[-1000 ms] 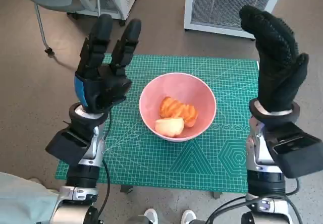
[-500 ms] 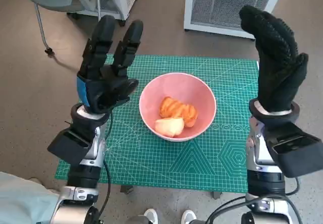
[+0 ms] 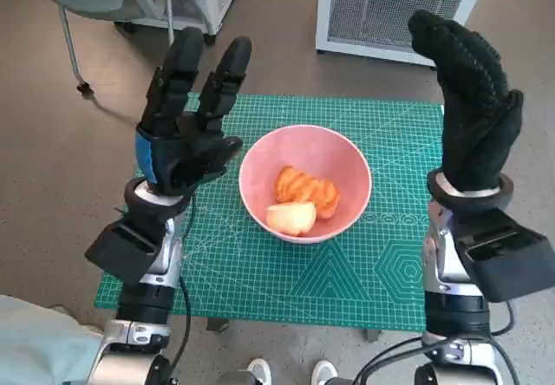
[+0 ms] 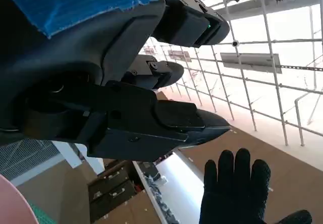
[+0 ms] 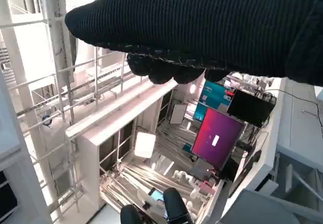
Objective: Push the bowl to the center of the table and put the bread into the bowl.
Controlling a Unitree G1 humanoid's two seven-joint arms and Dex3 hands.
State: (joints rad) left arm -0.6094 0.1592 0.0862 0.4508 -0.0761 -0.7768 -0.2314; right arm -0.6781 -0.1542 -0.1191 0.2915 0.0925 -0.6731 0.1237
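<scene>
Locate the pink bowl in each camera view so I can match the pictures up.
Head view: the round pink bowl sits mid-picture on the green cutting mat, holding bread pieces, between the two raised hands.
Left wrist view: only a pink sliver of its rim shows in a corner.
Right wrist view: not in it.
Shared landmark: the right hand in the black knitted glove, seen in all three views.

Head down; wrist cameras upward.

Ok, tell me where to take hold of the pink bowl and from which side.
Probably the pink bowl is best gripped at its left rim, nearest the left hand. The rim is thin and bare there; the bread lies toward the near side inside, so the fingers could likely hook over from above-left.
</scene>
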